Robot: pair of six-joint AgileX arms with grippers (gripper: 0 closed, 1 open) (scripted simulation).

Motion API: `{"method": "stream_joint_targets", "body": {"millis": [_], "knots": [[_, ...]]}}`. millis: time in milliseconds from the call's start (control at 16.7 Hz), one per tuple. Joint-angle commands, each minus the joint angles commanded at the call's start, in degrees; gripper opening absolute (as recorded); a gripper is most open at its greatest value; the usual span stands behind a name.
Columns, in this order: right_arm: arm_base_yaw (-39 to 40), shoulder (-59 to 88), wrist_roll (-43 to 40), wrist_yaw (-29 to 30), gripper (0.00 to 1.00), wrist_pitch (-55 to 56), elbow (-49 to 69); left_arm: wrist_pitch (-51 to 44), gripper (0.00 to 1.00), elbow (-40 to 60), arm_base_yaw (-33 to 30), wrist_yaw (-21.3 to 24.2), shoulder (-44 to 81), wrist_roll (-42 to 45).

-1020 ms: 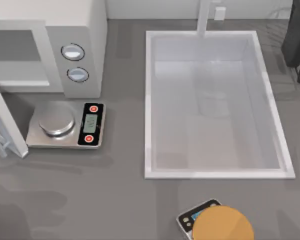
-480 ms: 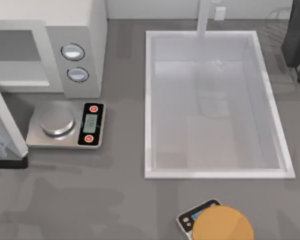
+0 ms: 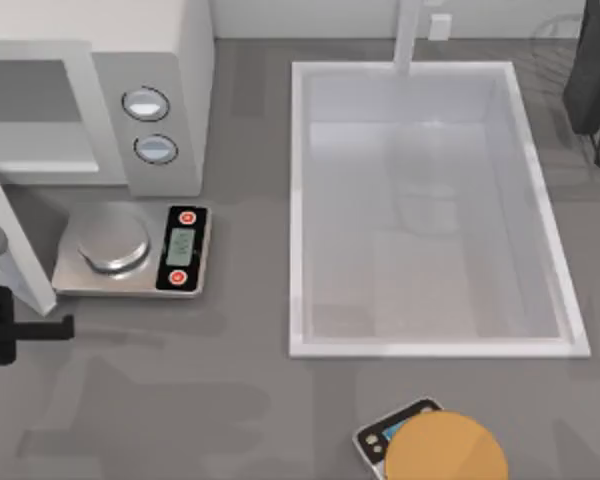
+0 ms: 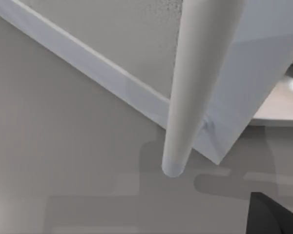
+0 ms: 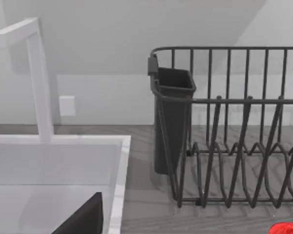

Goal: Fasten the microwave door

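The white microwave (image 3: pixel 170 60) stands at the back left, its control panel with two round knobs (image 3: pixel 150 125) facing front. The microwave door (image 3: pixel 15 250) is swung wide open and juts toward the table's front at the far left. My left gripper (image 3: pixel 65 327) comes in from the left edge, just in front of the door's free end and apart from it. In the left wrist view the door's slim white handle (image 4: pixel 195 83) and speckled window (image 4: pixel 112 29) loom close, with a dark part of the gripper (image 4: pixel 276 217) below them. A dark part of my right gripper (image 5: pixel 83 219) hangs over the sink's corner.
A silver scale with red buttons (image 3: pixel 130 248) sits right beside the open door. A large white sink (image 3: pixel 300 200) with a faucet (image 3: pixel 410 35) takes up the middle and right. A black dish rack (image 3: pixel 592 70) stands at the back right. An orange disc on a small scale (image 3: pixel 442 450) lies near the front.
My left gripper has come in from the left edge and moved right, in front of the door's free end. The door has not visibly swung.
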Motion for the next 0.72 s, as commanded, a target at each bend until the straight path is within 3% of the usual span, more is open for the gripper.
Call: {"method": "stream_joint_targets", "body": {"millis": [240,720], "knots": [[0.00,0.00,0.00,0.00,1.00,0.00,0.00,2.11,0.00,2.86,0.16,0.15,4.26,0.18],[0.00,0.00,0.00,0.00,1.00,0.00,0.00,11.99,0.00,15.34,1.02,0.93,27.92,1.10]]}}
